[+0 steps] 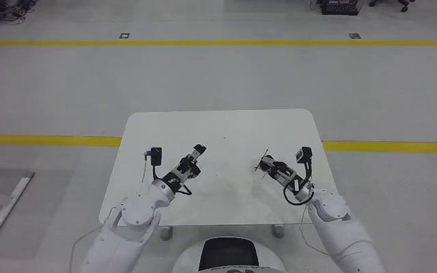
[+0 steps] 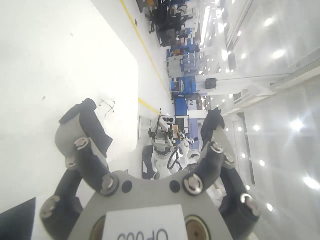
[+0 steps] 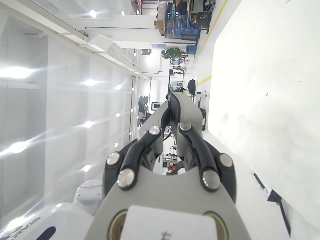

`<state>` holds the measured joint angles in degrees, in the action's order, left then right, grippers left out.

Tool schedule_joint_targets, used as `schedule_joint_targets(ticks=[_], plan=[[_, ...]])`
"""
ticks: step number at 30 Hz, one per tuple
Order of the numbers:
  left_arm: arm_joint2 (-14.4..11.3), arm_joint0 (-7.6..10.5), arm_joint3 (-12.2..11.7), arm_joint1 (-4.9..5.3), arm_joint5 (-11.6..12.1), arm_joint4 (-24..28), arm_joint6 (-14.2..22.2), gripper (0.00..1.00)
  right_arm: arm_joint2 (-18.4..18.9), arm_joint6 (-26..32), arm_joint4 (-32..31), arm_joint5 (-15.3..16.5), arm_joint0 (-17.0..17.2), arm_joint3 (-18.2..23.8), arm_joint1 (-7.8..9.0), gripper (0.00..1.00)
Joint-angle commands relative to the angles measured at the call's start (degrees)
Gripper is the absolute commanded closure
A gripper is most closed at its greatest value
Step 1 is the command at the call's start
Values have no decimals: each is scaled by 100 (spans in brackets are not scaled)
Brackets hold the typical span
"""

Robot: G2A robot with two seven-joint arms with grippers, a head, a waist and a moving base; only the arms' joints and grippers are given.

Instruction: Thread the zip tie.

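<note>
**Zip tie** (image 1: 264,156): thin dark strip pinched in my right end effector (image 1: 265,163). It stands up out of the fingertips over the right half of the worktop (image 1: 218,126). Whether the head or the tail is held is too small to tell.

**Right end effector:** fingers pressed together on the strip. In its wrist view the pads (image 3: 178,106) meet with a dark edge between them.

**Left end effector** (image 1: 199,149): fingers spread wide with nothing in them. It sits over the worktop's left half, angled toward the right one and well apart from it.

**Thin dark lines** (image 2: 107,104): on the worktop beyond my left fingers. I cannot tell whether they are another tie or a shadow.

**Step in hand (my judgement):** the tie is gripped on one side and its free end is not yet taken. No loop is formed, so threading has not begun.

**Next move calls for:**
- bringing the two end effectors together;
- closing my left on the free end without bending it off line;
- finely aligning the tail to the head's slot.

The strip looks slim and springy, so a small angle error would likely miss.
</note>
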<state>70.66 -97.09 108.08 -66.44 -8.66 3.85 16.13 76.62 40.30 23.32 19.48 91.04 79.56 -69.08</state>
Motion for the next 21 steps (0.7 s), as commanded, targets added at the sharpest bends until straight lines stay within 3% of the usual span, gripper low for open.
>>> schedule_joint_targets(ticks=[1,3,15,18,21], plan=[[-249,93,-47,-28,-88,-43,-40,0,-19,96,88,0,-32,-79,-23,100],[-347,149,-48,-48,-129,154,-3,0,-15,199,170,0,-77,-152,-44,100],[-315,156,-8,-45,-68,188,-8,0,-14,172,167,0,-79,-144,-45,100],[-447,230,-52,-42,-154,86,163,0,-16,-20,191,0,-31,8,-64,100],[-687,416,-121,-46,-376,-29,524,0,66,-54,213,0,53,163,-87,100]])
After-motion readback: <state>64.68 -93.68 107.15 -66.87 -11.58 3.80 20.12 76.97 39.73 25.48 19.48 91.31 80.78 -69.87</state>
